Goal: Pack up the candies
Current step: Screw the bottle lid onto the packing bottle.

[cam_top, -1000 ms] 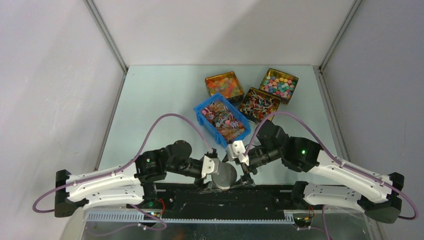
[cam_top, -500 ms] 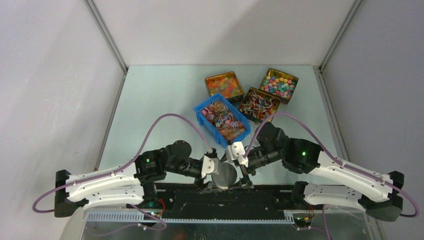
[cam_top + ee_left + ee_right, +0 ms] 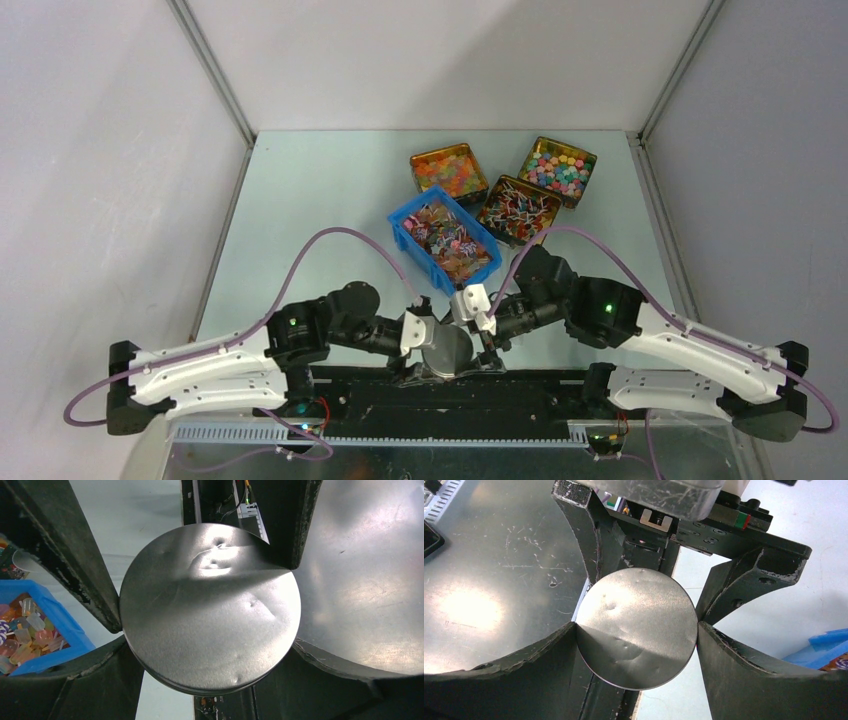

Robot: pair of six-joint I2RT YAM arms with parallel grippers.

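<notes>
Both arms fold in high over the near edge, wrists meeting at the centre. The left gripper (image 3: 210, 645) is spread wide, fingers pressed against the rim of the round metal lid (image 3: 447, 348). The right gripper (image 3: 636, 625) is just as wide and pinches the same lid crosswise. The candies (image 3: 447, 240) sit in the blue bin (image 3: 67, 627) just behind the grippers.

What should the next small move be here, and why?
Probably tighten the right pincer on the lid before turning or lifting it: its fingers just meet the rim on both sides, the left pincer braces the same lid, and the candies lie in the blue bin.
</notes>
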